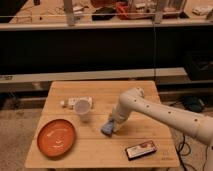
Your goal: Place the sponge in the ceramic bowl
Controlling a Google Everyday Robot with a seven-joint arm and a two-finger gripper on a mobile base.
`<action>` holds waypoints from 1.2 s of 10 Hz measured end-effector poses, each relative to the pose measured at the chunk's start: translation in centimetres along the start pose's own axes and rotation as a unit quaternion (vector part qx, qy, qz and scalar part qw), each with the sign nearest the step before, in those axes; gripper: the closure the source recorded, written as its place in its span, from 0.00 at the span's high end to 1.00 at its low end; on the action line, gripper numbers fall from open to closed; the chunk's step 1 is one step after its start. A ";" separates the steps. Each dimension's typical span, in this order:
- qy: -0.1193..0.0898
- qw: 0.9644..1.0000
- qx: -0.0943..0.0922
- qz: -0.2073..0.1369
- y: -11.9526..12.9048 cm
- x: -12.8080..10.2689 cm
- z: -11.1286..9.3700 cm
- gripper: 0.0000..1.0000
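Note:
The light-blue sponge (107, 129) sits tilted at the middle of the wooden table (100, 155), just right of the cup. My gripper (112, 124) comes down on it from the upper right and is shut on the sponge, covering its upper edge. The ceramic bowl (56, 137), a wide shallow orange-red dish, rests at the table's front left, about a hand's width left of the sponge, and holds nothing.
A translucent whitish cup (82, 109) stands between bowl and sponge, with a small white item (74, 101) behind it. A black-and-red flat box (141, 150) lies at the front right. Dark shelving runs behind the table.

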 end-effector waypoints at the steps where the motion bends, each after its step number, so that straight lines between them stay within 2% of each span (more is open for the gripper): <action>1: 0.002 1.000 -0.001 -0.002 -0.1 -0.4 -0.2 0.00; 3: 0.008 1.000 -0.005 -0.006 -0.7 -1.5 -0.9 0.00; 5: 0.012 1.000 -0.006 -0.019 -2.2 -4.6 -2.4 0.00; 6: 0.014 1.000 -0.008 -0.025 -2.5 -5.4 -2.6 0.00; 12: 0.033 0.997 -0.016 -0.065 -4.1 -10.5 -1.9 0.00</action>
